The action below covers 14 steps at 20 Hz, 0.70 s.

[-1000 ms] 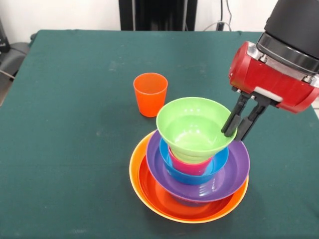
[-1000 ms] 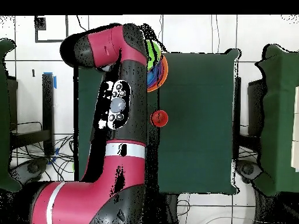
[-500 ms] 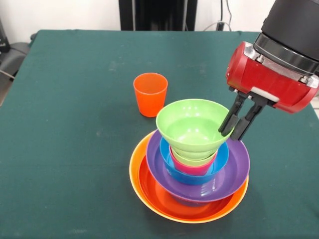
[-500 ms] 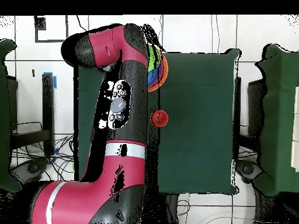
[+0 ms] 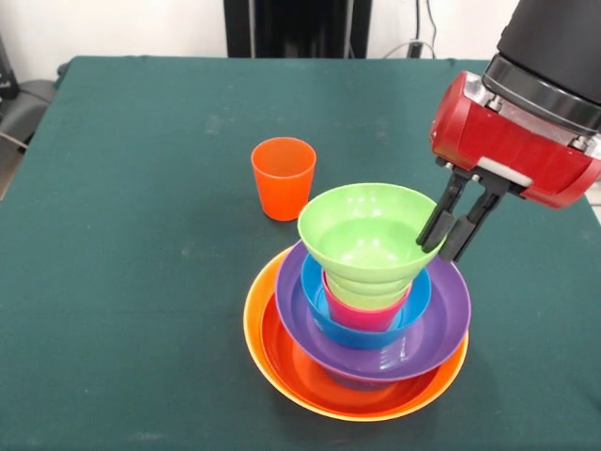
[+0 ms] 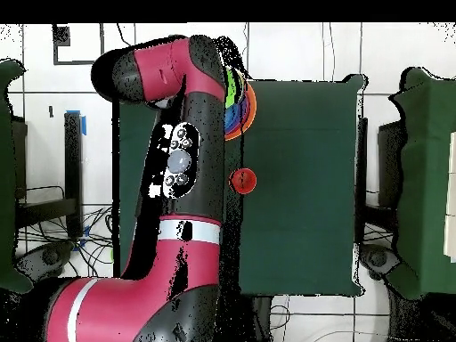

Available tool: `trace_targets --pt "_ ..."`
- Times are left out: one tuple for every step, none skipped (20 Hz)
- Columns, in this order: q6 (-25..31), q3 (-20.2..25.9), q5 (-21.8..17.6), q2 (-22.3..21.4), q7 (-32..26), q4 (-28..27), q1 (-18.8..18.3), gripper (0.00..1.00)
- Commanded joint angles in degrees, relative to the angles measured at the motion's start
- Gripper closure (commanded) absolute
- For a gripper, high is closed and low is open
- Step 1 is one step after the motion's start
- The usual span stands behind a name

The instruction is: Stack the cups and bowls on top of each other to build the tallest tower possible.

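1. Jaws pinch the right-hand rim of the lime green bowl (image 5: 368, 235): one finger inside the wall, one outside, closed on it. Gripper (image 5: 449, 233) hangs from the red and black arm (image 5: 526, 122) at the picture's right.
2. Green table (image 5: 122, 282): holds everything; the tower sits toward the near edge.
3. Tower, base upward: yellow-orange bowl (image 5: 272, 376), red-orange bowl (image 5: 300, 366) nested in it, purple bowl (image 5: 441, 324), blue bowl (image 5: 324, 324), pinkish red cup (image 5: 352, 312), then the green cup, seated in or just above the red one; cannot tell if it touches.
4. Orange cup (image 5: 283, 178): upright, alone, just behind the tower, apart from it.
5. Overhead view: arm covers most of the stack; only its coloured edge (image 6: 245, 111) and the orange cup show.
6. Handling, as judged: thin glossy plastic, light, stiff, slippery. A one-sided rim pinch tips it easily. Grip the orange cup across its rim wall.
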Motion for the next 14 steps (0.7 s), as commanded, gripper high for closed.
trace_targets --pt "0.16 2.48 1.22 -1.87 8.78 8.21 1.71 1.0" --pt "-0.08 2.42 1.3 -1.83 8.73 8.32 1.73 1.0" --pt "-0.16 2.34 1.39 -1.56 8.7 8.1 1.68 1.0" --pt "-0.08 2.23 1.51 -1.41 8.64 8.0 1.69 1.0" --pt "0.27 2.19 1.74 -1.21 8.44 7.63 1.57 1.0" --pt "0.42 2.23 1.97 -1.1 8.3 7.53 1.49 1.0" --pt "0.49 2.08 2.02 -1.01 8.09 7.41 1.47 1.0" --pt "0.54 1.92 2.15 -0.93 8.1 7.33 1.52 1.0" --pt "0.54 1.8 2.21 -0.79 8.05 7.17 1.54 1.0" --pt "0.61 1.73 2.31 -0.68 8.06 7.05 1.56 1.0" --pt "0.52 1.63 2.3 -0.65 8.01 7.01 1.58 1.0" --pt "0.47 1.56 2.35 -0.64 8.0 7.04 1.6 1.0" --pt "0.41 1.48 2.41 -0.63 8.0 7.08 1.63 1.0" --pt "0.36 1.41 2.46 -0.62 8.0 7.11 1.65 1.0"
